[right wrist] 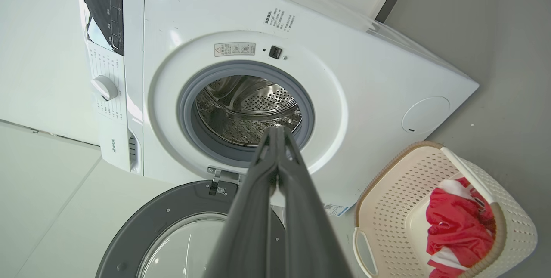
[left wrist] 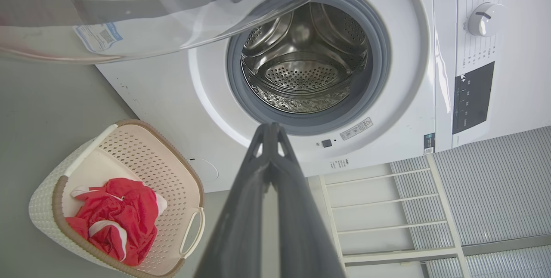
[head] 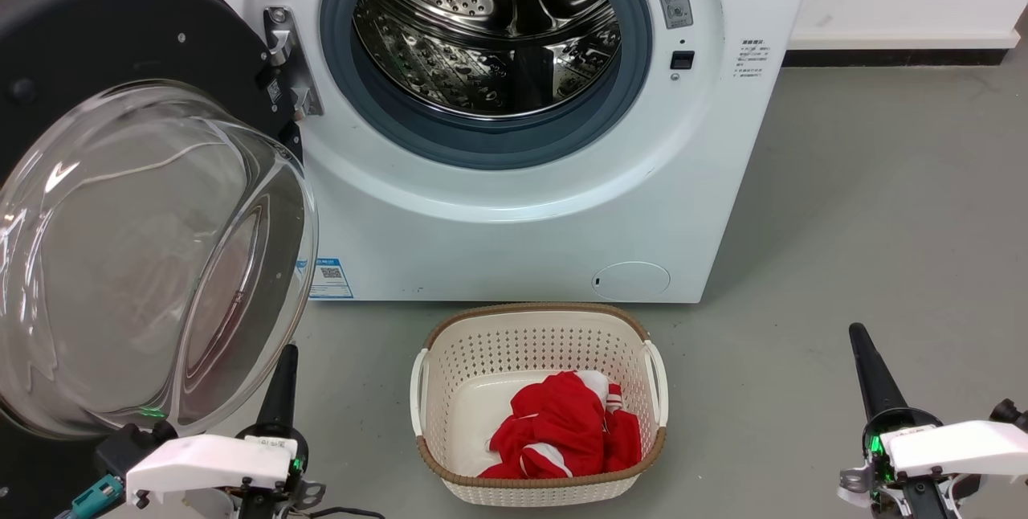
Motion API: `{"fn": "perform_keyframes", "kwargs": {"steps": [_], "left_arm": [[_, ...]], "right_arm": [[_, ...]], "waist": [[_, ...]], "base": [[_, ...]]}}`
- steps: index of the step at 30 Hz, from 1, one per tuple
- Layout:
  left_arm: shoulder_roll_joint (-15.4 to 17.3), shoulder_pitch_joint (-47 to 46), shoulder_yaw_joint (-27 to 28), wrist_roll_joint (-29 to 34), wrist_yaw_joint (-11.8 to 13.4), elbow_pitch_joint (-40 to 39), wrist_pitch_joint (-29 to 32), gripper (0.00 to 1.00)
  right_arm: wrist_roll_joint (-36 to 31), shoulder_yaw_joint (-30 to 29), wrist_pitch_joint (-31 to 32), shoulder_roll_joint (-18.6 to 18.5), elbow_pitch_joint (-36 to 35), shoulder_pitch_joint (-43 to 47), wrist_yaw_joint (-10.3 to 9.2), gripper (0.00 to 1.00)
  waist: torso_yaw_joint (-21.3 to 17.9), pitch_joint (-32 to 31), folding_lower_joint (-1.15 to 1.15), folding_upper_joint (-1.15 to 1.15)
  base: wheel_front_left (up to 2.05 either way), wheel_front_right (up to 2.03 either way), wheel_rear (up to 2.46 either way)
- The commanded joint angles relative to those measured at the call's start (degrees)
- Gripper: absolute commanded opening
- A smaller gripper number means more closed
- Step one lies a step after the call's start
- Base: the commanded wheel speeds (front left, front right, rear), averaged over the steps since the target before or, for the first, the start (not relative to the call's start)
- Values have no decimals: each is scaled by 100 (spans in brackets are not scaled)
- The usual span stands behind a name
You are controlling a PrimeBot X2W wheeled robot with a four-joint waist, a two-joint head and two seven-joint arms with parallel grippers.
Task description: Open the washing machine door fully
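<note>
Head view first: white boxy front-loading washing machine stands on grey floor with its perforated steel drum uncovered inside a grey rubber ring; the large round glossy black washing machine door with clear bulging glass bowl is swung out on its metal hinge to the left of the opening, the bowl turned toward the camera; the left gripper rises at the lower left just beside the lower edge of the glass, and I cannot tell if it touches; the right gripper rises at the lower right, well apart from the machine; each shows as one dark spike, fingers pressed together and holding nothing; a cream perforated plastic laundry basket sits on the floor before the machine with a crumpled red cloth inside. Left wrist view: the left gripper has its two fingers meeting at the tips, nothing between them, pointing toward the drum opening; the glass of the door crosses the top, apart from the tips. Right wrist view: the right gripper is likewise pinched together and empty; the door lies wide open beside the opening.
</note>
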Motion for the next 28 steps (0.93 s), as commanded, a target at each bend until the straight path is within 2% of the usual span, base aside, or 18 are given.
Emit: {"fn": "perform_keyframes", "kwargs": {"steps": [1, 28], "left_arm": [[3, -148, 34, -161, -33, -12, 46, 0], [-9, -303, 185, -1595, -121, 151, 400, 0]], "right_arm": [[164, -21, 40, -33, 5, -107, -1, 0], [1573, -102, 386, -2, 190, -335, -1, 0]], "waist": [[0, 2, 0, 0], [-10, 33, 0, 0]], "base": [[0, 0, 0], [0, 0, 0]]}}
